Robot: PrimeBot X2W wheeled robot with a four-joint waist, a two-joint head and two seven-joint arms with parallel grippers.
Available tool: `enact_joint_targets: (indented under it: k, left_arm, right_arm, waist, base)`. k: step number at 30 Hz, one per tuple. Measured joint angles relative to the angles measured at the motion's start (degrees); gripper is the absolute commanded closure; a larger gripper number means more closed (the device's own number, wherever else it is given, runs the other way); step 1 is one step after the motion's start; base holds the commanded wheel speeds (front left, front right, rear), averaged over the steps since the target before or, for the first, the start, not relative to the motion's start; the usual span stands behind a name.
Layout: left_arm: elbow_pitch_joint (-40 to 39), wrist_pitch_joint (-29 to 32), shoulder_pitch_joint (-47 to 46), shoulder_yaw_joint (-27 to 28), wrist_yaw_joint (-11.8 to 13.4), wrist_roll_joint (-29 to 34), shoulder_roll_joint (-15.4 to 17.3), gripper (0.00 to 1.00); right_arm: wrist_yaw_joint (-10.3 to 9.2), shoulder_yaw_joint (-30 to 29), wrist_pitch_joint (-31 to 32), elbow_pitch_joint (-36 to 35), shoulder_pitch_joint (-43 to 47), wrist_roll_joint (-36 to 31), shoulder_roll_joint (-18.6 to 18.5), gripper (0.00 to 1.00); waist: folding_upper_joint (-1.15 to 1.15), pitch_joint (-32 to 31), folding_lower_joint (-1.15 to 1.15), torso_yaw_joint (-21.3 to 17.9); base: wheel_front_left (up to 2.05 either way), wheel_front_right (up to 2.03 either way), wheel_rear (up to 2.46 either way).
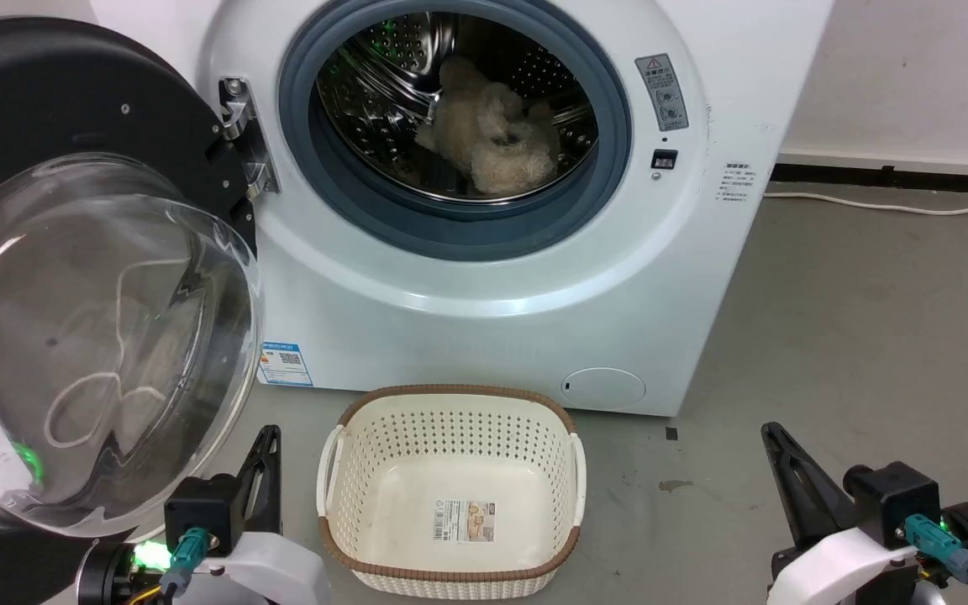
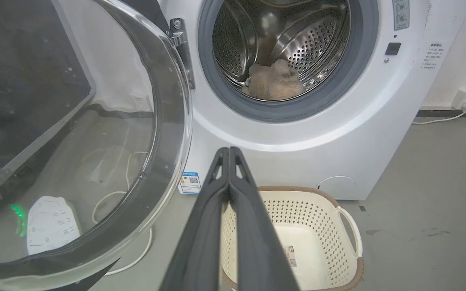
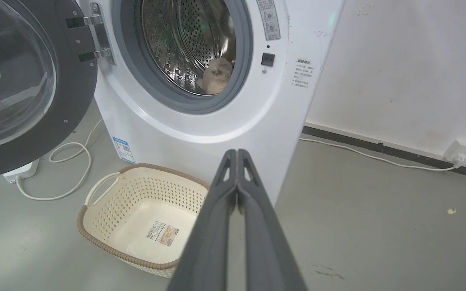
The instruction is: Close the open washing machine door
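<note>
The washing machine door (image 1: 97, 319) hangs wide open at the left on its metal hinge (image 1: 240, 134); its clear glass bowl bulges toward me inside the black rim. The white washing machine (image 1: 492, 277) shows its steel drum and grey gasket, with a beige fluffy item (image 1: 488, 134) lying inside. My left gripper (image 1: 269, 433) is shut with nothing in it, low beside the door's lower edge. My right gripper (image 1: 770, 428), likewise shut and holding nothing, sits low at the right, clear of the machine. In the left wrist view, the left gripper (image 2: 229, 149) points at the machine's front, with the door (image 2: 75, 141) to its left.
A cream perforated basket (image 1: 450, 389) with a brown rim stands empty on the grey floor in front of the machine, between my grippers. A white cable (image 3: 71, 161) and power strip (image 3: 20, 173) lie under the open door. A wall socket (image 3: 461, 149) sits at the right.
</note>
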Motion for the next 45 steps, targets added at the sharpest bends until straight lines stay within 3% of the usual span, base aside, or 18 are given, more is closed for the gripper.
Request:
enact_joint_targets:
  k: [19,20,35,45]
  left_arm:
    - [0.0,0.0,0.0,0.0,0.0,0.0,0.0,1.00]
    - [0.0,0.0,0.0,0.0,0.0,0.0,0.0,0.00]
    - [-0.1,-1.1,0.0,-0.6,0.0,0.0,0.0,0.00]
    - [-0.5,-2.2,0.0,-0.9,0.0,0.0,0.0,0.00]
  right_arm:
    - [0.00,0.0,0.0,0.0,0.0,0.0,0.0,1.00]
    - [0.00,0.0,0.0,0.0,0.0,0.0,0.0,0.00]
    - [0.00,0.0,-1.1,0.1,0.0,1.5,0.0,0.00]
    - [0.00,0.2,-2.2,0.2,0.1,2.5,0.0,0.00]
  waist:
    - [0.00,0.0,0.00,0.0]
    - [0.00,0.0,0.00,0.0]
    - [0.00,0.1,0.00,0.3]
    - [0.00,-0.2,0.00,2.4]
  base:
    - [0.00,0.00,0.00]
    - [0.00,0.00,0.00]
    - [0.00,0.00,0.00]
    - [0.00,0.00,0.00]
